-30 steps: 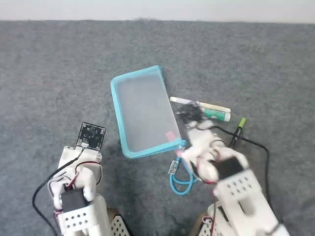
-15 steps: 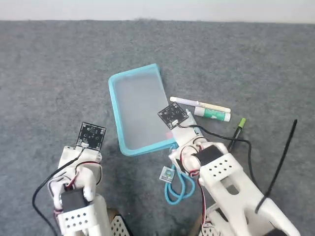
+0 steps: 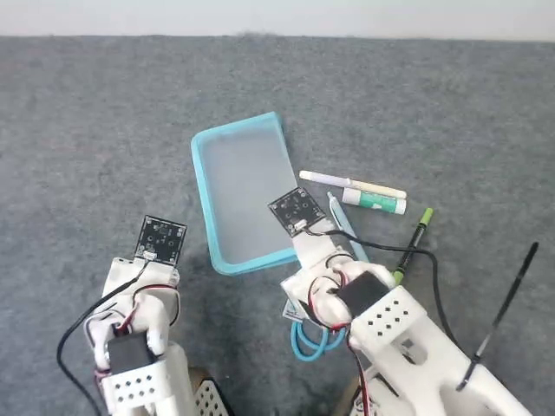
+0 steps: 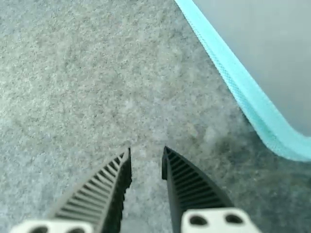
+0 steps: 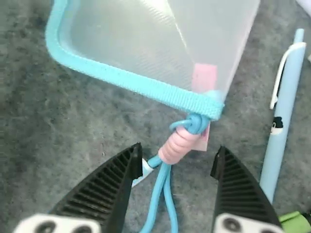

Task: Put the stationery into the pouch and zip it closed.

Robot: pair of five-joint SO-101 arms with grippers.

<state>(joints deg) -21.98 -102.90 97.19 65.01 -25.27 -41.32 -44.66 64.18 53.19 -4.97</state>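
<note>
The clear pouch with its light blue edging lies flat mid-table. A pink zip pull with a blue cord loop hangs off the pouch's near corner. My right gripper is open just above that pull, one finger on each side, not touching it. A light blue pen lies beside it. A white pen, a glue stick and a green-tipped pen lie further right. My left gripper hovers over carpet near the pouch's edge, slightly open and holding nothing.
Grey carpet covers the whole table. The left arm stays at the near left and the right arm's body at the near right. Black cables trail off the right arm.
The right arm has swung left and settled over the pouch's near corner, uncovering the light blue pen. The pouch and cord shifted slightly left. The left arm has not moved.
</note>
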